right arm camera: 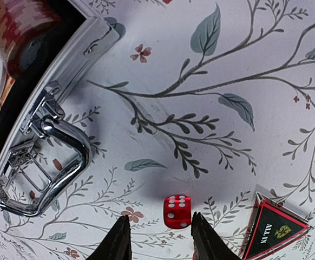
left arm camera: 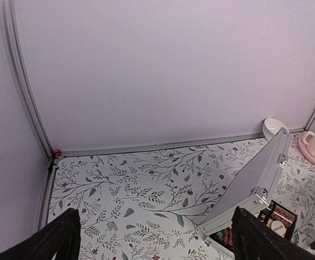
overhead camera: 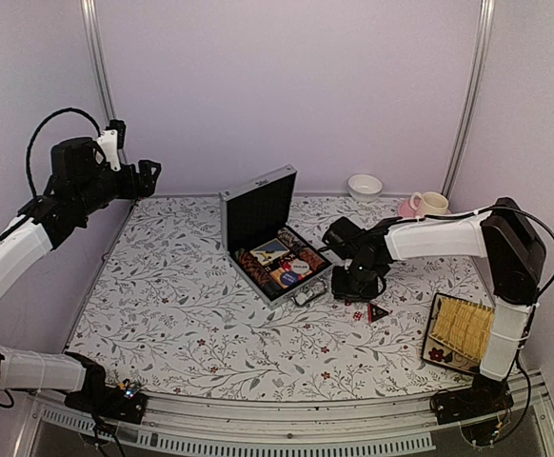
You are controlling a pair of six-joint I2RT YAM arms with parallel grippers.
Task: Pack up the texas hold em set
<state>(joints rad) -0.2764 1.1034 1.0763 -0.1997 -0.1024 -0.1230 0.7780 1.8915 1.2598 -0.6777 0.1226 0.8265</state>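
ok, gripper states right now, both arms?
Left gripper: open, empty, raised.
Right gripper: open, straddling the red die, not yet gripping.

White-shelled arms (overhead camera: 434,238); black joints (overhead camera: 515,243); looped black cables (overhead camera: 39,133); black right hand (right arm camera: 158,233).

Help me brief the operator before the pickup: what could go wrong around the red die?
The die sits off-centre between the right hand's fingers, nearer one; closing may knock it so it rolls away. The triangular marker lies just beside that finger and may get nudged.
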